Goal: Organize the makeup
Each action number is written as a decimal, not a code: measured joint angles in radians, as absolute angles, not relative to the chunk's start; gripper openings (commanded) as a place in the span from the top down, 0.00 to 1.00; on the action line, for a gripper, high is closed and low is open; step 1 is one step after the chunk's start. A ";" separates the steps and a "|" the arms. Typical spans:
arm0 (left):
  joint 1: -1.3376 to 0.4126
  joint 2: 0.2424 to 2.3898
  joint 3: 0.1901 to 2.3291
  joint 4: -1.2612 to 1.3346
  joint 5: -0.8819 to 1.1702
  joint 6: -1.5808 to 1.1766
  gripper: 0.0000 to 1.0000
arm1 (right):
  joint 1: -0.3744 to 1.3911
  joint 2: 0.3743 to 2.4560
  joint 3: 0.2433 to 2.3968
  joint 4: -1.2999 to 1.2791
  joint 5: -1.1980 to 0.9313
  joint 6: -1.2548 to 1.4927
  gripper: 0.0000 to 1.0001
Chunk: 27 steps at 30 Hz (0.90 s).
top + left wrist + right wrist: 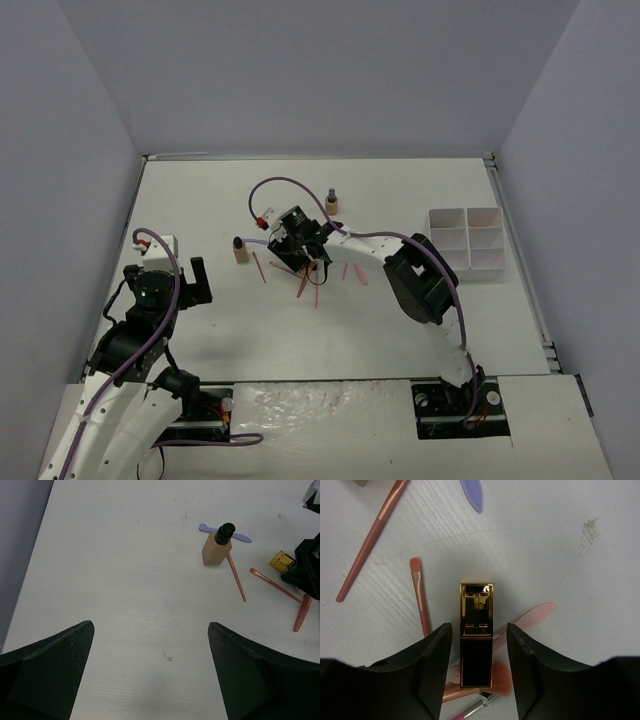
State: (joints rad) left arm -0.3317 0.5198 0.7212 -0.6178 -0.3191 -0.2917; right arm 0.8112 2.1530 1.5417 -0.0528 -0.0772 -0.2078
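Your right gripper (479,635), half open and empty, straddles the lipstick tube (477,605) at lower centre; closing off-centre could pinch the brush (421,605) alongside too.

I see a white table (200,200) boxed in by grey walls (70,120) on three sides. A white tray (466,238) with six compartments sits near the right edge, toward the back. A crinkled clear sheet (320,405) lies along the near edge. My right wrist view shows a dark speckled smudge (588,527) on the tabletop.
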 measured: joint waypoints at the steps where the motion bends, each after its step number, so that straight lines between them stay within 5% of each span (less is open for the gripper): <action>1: -0.332 0.520 0.721 -0.618 -0.319 -0.292 0.03 | 0.811 2.155 1.542 -0.053 -0.075 -0.208 0.70; 6: -0.332 0.520 0.721 -0.618 -0.319 -0.292 0.03 | 0.811 2.157 1.543 -0.054 -0.068 -0.211 0.99; 15: -0.332 0.521 0.721 -0.618 -0.319 -0.292 0.03 | 0.801 2.097 1.520 -0.047 -0.061 -0.167 1.00; 21: -0.332 0.525 0.721 -0.618 -0.319 -0.292 0.03 | 0.712 1.758 1.337 0.053 0.030 0.012 1.00; 27: -0.331 0.526 0.721 -0.618 -0.319 -0.292 0.03 | 0.422 1.395 1.087 0.133 0.198 0.305 1.00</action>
State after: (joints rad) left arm -0.3313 0.5255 0.7212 -0.6178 -0.3187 -0.2916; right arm 0.4215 1.3952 1.0868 0.1331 0.1979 0.3051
